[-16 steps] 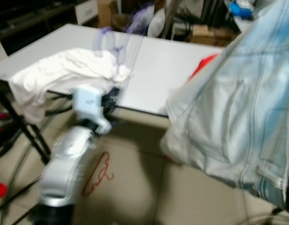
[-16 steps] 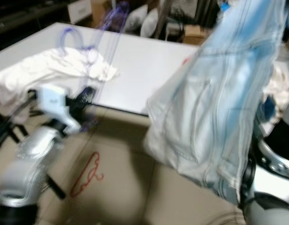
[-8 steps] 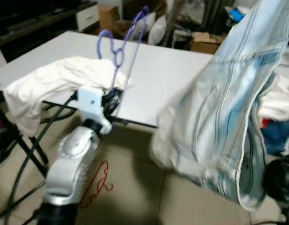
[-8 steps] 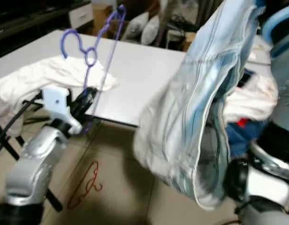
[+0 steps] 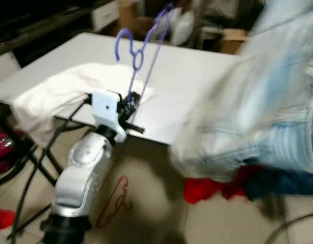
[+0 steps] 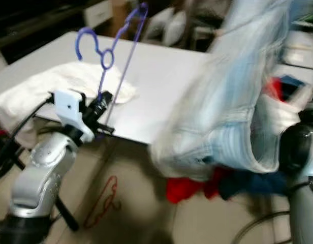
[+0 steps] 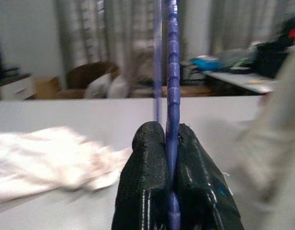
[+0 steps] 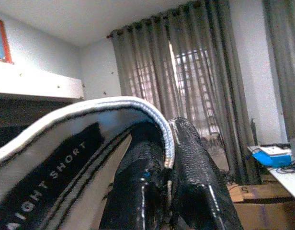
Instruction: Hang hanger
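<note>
A purple plastic hanger [image 5: 138, 51] stands upright over the near edge of the white table [image 5: 197, 76]. My left gripper [image 5: 130, 101] is shut on its lower bar. In the left wrist view the two black fingers [image 7: 147, 158] pinch the purple bar [image 7: 172, 96] between them. A pair of light blue jeans [image 6: 232, 101] hangs blurred on the right, over the table's corner. My right gripper [image 8: 167, 143] is shut on the jeans' waistband [image 8: 90, 120], whose inner label shows.
A white cloth [image 5: 60, 91] lies on the table's left end, drooping over the edge. On the tiled floor lies a red hanger [image 5: 113, 203]; a red cloth [image 5: 202, 188] and a dark blue garment [image 5: 278, 183] hang over the table's near edge. Black cables [image 5: 37, 168] run by the table legs.
The head camera has shifted. The jeans have swung up and to the right and are blurred, uncovering the red cloth and blue garment. The left gripper still holds the hanger upright.
</note>
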Available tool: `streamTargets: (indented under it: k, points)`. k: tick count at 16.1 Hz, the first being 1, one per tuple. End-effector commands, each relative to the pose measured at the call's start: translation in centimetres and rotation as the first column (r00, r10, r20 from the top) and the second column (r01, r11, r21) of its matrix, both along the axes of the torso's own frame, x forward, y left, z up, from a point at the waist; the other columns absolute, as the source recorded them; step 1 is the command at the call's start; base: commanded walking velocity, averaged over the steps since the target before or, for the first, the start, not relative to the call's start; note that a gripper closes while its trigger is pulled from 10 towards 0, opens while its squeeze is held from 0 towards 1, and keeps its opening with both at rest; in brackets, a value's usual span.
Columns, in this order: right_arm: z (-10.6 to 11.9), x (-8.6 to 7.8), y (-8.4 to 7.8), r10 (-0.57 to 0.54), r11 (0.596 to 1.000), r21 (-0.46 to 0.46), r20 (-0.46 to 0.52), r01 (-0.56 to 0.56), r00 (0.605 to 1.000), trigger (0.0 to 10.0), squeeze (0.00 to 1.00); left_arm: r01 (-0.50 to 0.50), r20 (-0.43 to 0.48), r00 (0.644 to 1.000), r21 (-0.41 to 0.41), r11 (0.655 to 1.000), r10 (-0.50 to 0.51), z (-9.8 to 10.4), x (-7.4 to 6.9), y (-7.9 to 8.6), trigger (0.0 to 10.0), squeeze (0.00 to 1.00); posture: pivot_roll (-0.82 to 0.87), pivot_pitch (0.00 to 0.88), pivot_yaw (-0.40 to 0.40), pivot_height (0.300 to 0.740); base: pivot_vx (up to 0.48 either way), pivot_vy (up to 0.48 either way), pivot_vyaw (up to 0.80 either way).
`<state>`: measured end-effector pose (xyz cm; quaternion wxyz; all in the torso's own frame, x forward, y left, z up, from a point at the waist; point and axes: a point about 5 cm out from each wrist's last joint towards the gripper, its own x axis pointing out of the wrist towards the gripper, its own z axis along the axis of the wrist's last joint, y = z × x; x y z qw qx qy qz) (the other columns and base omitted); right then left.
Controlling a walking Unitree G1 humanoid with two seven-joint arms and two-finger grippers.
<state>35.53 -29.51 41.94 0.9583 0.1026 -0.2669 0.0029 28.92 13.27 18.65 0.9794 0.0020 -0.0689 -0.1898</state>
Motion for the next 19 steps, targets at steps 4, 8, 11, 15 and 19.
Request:
streamTargets:
  k: [4, 8, 11, 15, 19]
  points:
    - [-2.8, -2.9, -8.8, -0.292, 0.956, -0.013, -0.019, 0.291, 0.956, 10.0, 0.00, 0.027, 0.020, 0.999, 0.008, 1.000, -0.027, 0.8, 0.5, -0.2, 10.0, 0.00, -0.01, 0.000, 0.021, 0.740, 0.376, 0.000, 0.00]
    - [-12.6, -4.1, -12.6, -0.425, 0.899, -0.075, -0.389, 0.431, 0.818, 10.0, 0.00, 0.088, -0.041, 0.995, 0.042, 0.995, -0.087, -0.3, 0.5, -0.9, 10.0, 0.00, -0.01, 0.000, 0.024, 0.740, 0.179, 0.000, 0.00]
    - [-20.1, -4.9, -12.6, -0.372, 0.903, -0.051, -0.587, 0.426, 0.719, 10.0, 0.85, 0.132, -0.058, 0.990, 0.065, 0.989, -0.128, -0.9, 0.0, -2.0, 10.0, 0.00, 0.00, 0.000, 0.020, 0.740, 0.000, 0.000, 0.00]
    - [-21.1, -5.2, -12.6, -0.355, 0.907, -0.034, -0.598, 0.420, 0.718, 10.0, 1.00, 0.136, -0.055, 0.990, 0.069, 0.988, -0.133, -0.9, 0.1, -2.1, 10.0, 0.00, 0.00, 0.000, 0.016, 0.740, 0.000, 0.000, 0.00]
    - [-19.8, -5.0, -12.6, -0.342, 0.918, -0.019, -0.541, 0.396, 0.768, 10.0, 1.00, 0.134, -0.045, 0.990, 0.069, 0.989, -0.131, -1.0, 0.0, -2.3, 10.0, 0.00, -0.01, 0.000, 0.016, 0.740, 0.000, 0.000, 0.00]
